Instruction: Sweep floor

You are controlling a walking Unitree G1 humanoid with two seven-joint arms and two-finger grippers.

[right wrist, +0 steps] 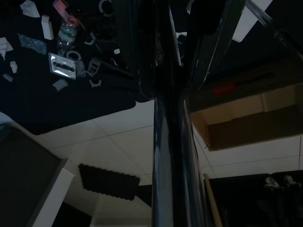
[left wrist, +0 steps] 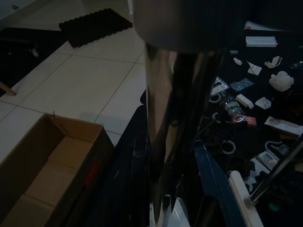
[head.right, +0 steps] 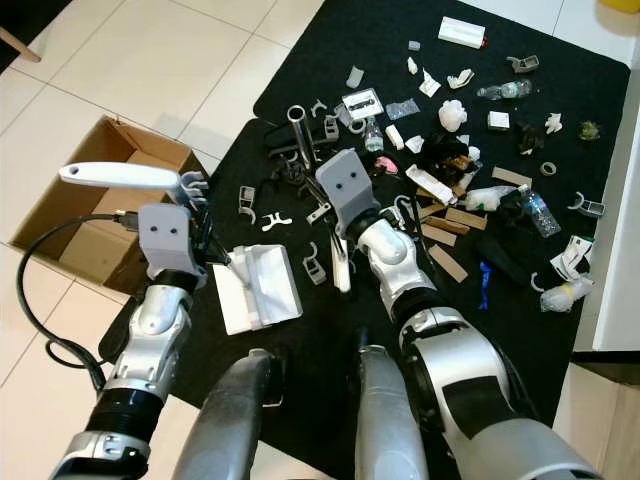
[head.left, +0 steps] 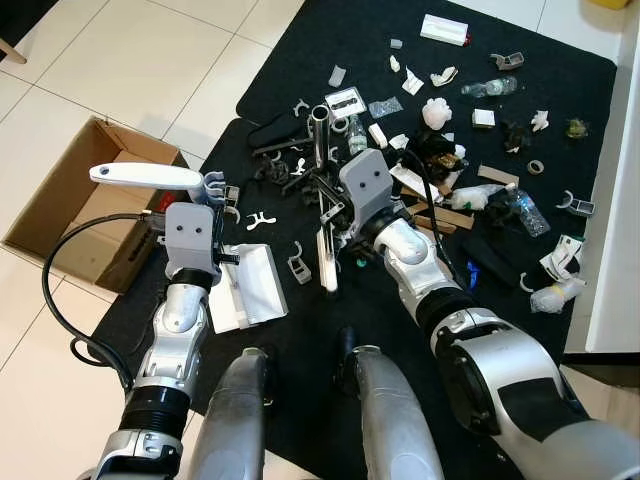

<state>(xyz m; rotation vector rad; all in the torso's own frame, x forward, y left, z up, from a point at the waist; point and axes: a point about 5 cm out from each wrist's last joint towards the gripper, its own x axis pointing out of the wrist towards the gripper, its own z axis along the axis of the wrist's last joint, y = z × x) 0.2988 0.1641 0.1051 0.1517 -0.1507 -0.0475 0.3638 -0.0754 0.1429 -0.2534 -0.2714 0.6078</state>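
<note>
The right gripper (head.left: 322, 205) is clamped around a broom's shiny metal pole (head.left: 320, 135). The pole rises toward the camera, so its long axis runs nearly upright, tilted a little away from the robot, with the open tube end topmost. The broom's narrow white head (head.left: 327, 258) rests on the black mat (head.left: 310, 330) just below the gripper, its length running toward the robot. The left gripper (head.left: 218, 250) holds a white dustpan (head.left: 248, 288) by its pole; in the left wrist view that metal pole (left wrist: 163, 132) stands between the black fingers, which are closed on it. The pan lies flat on the mat just to the left of the broom head, apart from it, and holds nothing that can be made out. Its white handle (head.left: 145, 176) sticks out sideways to the robot's left, above the brown cardboard box (head.left: 75, 205). The box stands open on the pale tiled floor (head.left: 130, 60) beside the mat's left edge, and its visible inside is bare. Litter lies scattered over the far half of the mat: plastic bottles (head.left: 490, 87), crumpled white paper (head.left: 436, 112), a flat white carton (head.left: 444, 29), wooden sticks (head.left: 445, 215) and white plastic clips (head.left: 259, 220).
</note>
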